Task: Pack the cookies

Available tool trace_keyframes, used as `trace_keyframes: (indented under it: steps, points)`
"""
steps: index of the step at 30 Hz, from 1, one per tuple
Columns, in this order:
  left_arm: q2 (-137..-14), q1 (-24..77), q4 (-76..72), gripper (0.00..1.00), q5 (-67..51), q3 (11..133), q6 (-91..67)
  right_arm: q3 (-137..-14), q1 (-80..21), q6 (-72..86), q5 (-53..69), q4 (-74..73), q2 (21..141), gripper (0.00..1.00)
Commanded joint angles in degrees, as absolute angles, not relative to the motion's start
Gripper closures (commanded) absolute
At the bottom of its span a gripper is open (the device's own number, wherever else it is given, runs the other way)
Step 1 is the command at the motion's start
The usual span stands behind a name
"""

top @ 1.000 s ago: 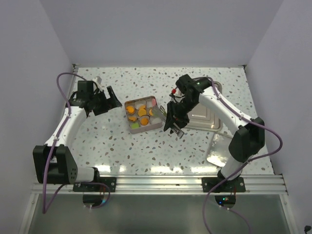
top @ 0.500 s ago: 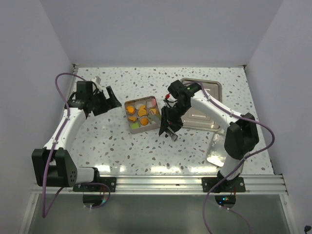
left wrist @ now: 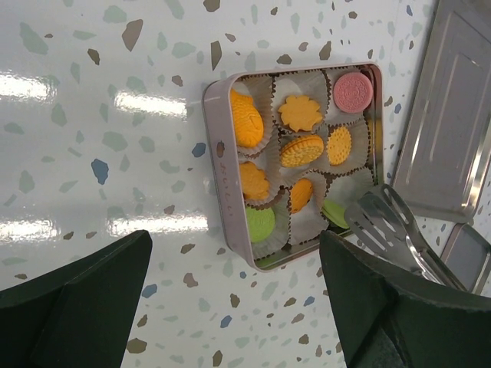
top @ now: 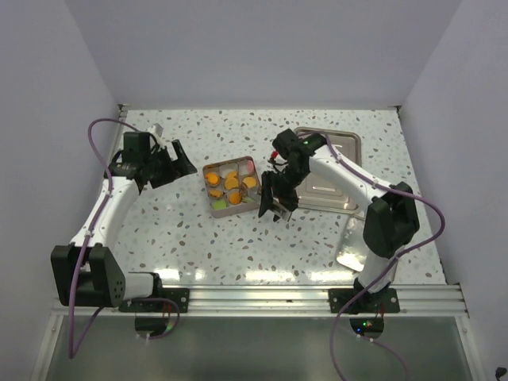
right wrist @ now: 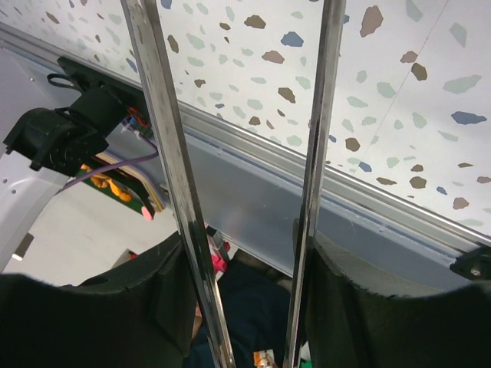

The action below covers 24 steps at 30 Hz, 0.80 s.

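My right pincer (top: 272,208): clamped on metal tongs (right wrist: 176,192).
My left pincer (top: 176,159): spread wide, empty.
Cookies (left wrist: 301,150): in the tin (left wrist: 219,165), between my two pincers.

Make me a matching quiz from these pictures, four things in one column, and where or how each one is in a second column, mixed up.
Column one:
1. pink cookie
2. tongs
3. left gripper
4. metal tray

Column two:
A. open, holding nothing
B. gripped by the right gripper
C. in a corner cup of the tin
D. lying flat on the table, beside the tin

Pairs: 1-C, 2-B, 3-A, 4-D
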<state>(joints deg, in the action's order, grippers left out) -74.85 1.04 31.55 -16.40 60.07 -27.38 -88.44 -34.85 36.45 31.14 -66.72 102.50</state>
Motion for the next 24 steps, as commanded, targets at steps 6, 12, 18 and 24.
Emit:
trace_keyframes:
  steps: [6,12,18,24]
  points:
    - [-73.74,0.97,31.64,0.04,-15.91,61.17,-26.98,-99.56,-32.62,35.42,28.21,-71.89,102.39,0.48]
    - [-74.27,0.97,31.2,0.04,-16.08,61.08,-27.07,-106.96,-26.74,32.88,26.98,-75.41,103.97,0.48]
    - [-75.49,0.97,30.59,0.04,-16.87,61.87,-27.25,-108.97,-22.33,31.47,26.11,-68.57,111.34,0.53]
    - [-76.73,0.97,31.02,0.04,-17.05,63.37,-26.72,-124.79,-22.41,31.46,22.77,-66.27,126.88,0.54]
